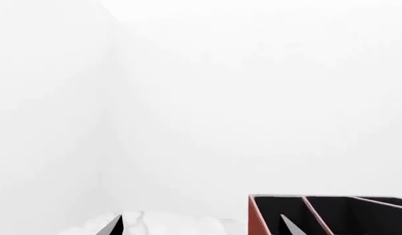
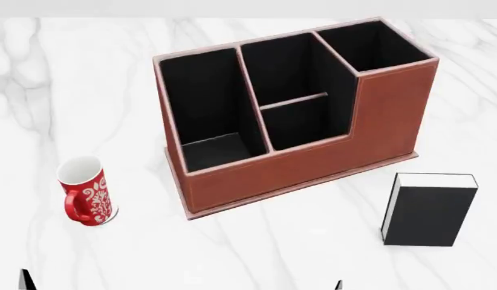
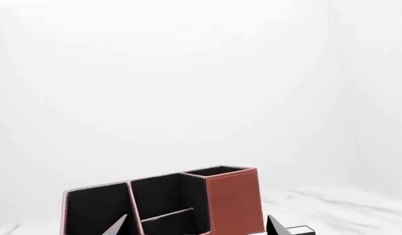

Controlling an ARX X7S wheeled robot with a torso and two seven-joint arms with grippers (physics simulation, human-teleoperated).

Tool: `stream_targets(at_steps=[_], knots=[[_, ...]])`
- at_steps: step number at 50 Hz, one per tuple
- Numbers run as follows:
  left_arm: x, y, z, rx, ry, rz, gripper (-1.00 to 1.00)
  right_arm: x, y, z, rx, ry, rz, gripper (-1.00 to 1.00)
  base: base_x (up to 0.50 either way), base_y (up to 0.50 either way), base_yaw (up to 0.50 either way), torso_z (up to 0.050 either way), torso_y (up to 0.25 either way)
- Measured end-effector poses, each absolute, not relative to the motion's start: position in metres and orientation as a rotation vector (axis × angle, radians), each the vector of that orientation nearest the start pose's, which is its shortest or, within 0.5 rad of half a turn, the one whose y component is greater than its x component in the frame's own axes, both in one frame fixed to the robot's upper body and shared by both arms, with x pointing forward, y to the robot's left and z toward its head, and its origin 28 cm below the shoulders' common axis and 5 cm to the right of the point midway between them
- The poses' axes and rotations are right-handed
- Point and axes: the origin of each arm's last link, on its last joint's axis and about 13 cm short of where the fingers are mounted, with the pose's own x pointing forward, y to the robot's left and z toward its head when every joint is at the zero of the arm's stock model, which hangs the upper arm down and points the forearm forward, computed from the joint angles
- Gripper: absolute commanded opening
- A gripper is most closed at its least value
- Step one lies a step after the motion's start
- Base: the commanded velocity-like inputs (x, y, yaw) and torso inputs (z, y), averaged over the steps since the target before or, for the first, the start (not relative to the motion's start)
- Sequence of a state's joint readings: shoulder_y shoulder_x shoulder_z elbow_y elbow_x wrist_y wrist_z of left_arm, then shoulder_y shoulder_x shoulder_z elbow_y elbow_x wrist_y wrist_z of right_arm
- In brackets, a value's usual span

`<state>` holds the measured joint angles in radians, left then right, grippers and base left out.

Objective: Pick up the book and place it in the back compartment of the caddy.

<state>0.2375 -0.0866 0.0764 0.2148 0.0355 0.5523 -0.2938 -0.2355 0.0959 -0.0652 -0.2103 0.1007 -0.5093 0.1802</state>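
The reddish-brown caddy [image 2: 297,166] stands mid-table with its black-lined pockets open upward. Its back compartment [image 2: 305,124] is the short middle pocket behind the thin cross divider, and it holds nothing. The black book [image 2: 430,208] stands upright to the right of the caddy, white page edges on top. Both grippers hang low at the near table edge, well short of both. The head view shows only a left fingertip [image 2: 24,281] and a right fingertip [image 2: 339,285]. My left gripper [image 1: 201,230] is open and holds nothing, with the caddy [image 1: 318,215] beside it. My right gripper [image 3: 195,229] is open, facing the caddy [image 3: 230,200]; the book's white edge [image 3: 299,230] peeks in.
A red patterned mug [image 2: 84,192] with a white inside stands on the white marble table [image 2: 257,248], left of the caddy. White walls fill both wrist views behind the table.
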Motion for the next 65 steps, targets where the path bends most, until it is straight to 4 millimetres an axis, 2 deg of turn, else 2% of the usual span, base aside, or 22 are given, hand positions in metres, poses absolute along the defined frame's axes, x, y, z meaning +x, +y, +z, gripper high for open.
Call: stream_targets(at_steps=[14, 42, 65], knots=[[0.15, 0.206, 0.057, -0.021, -0.613, 0.184, 1.0, 0.158, -0.104, 0.049, 0.093, -0.504, -0.122, 1.0, 0.0, 0.0, 0.0, 0.0, 0.0], [0.148, 0.207, 0.057, -0.033, -0.644, 0.187, 1.0, 0.159, -0.103, 0.048, 0.091, -0.508, -0.116, 1.0, 0.0, 0.0, 0.0, 0.0, 0.0], [0.141, 0.206, 0.06, -0.034, -0.676, 0.189, 1.0, 0.149, -0.103, 0.052, 0.096, -0.538, -0.108, 1.0, 0.0, 0.0, 0.0, 0.0, 0.0]])
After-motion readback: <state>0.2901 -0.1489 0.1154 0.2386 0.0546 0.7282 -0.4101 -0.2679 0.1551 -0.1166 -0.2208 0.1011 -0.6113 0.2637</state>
